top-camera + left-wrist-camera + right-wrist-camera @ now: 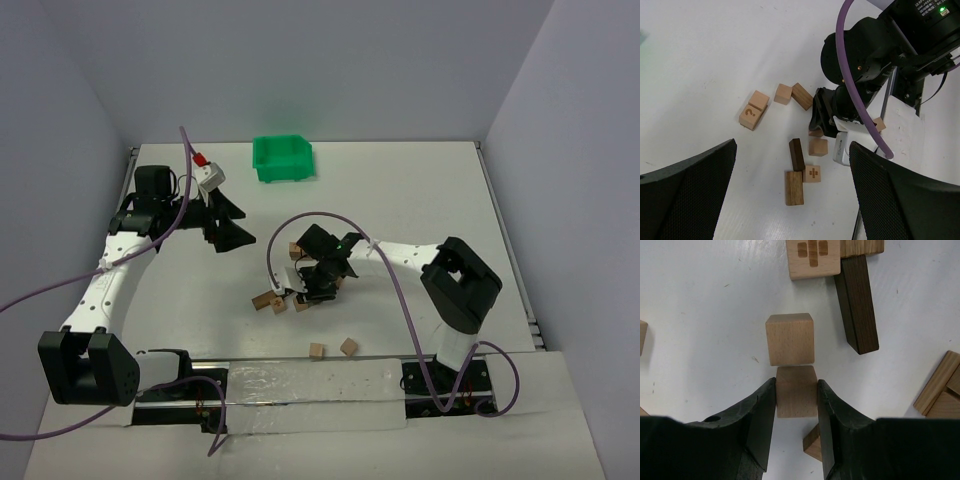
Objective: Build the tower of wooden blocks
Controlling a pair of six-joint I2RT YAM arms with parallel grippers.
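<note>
The wooden blocks lie loose and flat on the white table, with no stack standing. My right gripper is shut on a light tan cube that rests on the table. A second tan cube sits just ahead of it, nearly touching. Beyond are a plus-marked cube and a dark brown bar. In the top view the right gripper is down among the cluster. My left gripper hovers open and empty, to the upper left of the blocks.
A question-mark cube, another tan cube and a brown bar lie behind the right gripper. Two loose cubes sit near the front edge. A green bin stands at the back.
</note>
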